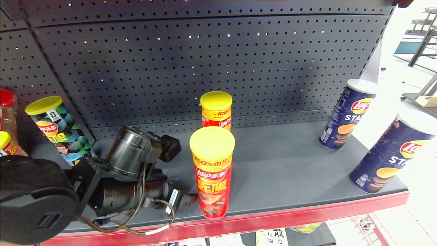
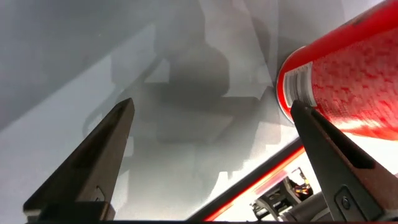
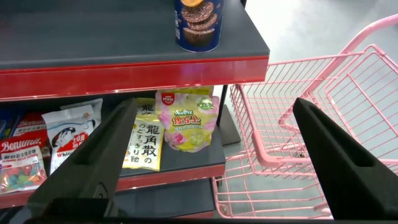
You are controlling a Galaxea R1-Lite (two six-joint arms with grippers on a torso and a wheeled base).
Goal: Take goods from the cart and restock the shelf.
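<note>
A red chip can with a yellow lid (image 1: 212,174) stands upright near the front edge of the grey shelf (image 1: 290,171). My left gripper (image 2: 211,106) lies low on the shelf just left of it, open with nothing between its fingers. The can's base (image 2: 348,81) sits just outside one finger (image 2: 323,149). A second red can (image 1: 216,110) stands behind the first. My right gripper (image 3: 214,102) hangs open below the shelf's right end, facing the pink wire cart (image 3: 323,124).
Two blue chip cans (image 1: 346,116) (image 1: 389,153) stand at the shelf's right end, one (image 3: 198,25) near the red front lip (image 1: 307,213). A dark patterned can (image 1: 56,128) stands far left. Snack bags (image 3: 186,121) fill the lower shelf. Bare shelf lies between the red and blue cans.
</note>
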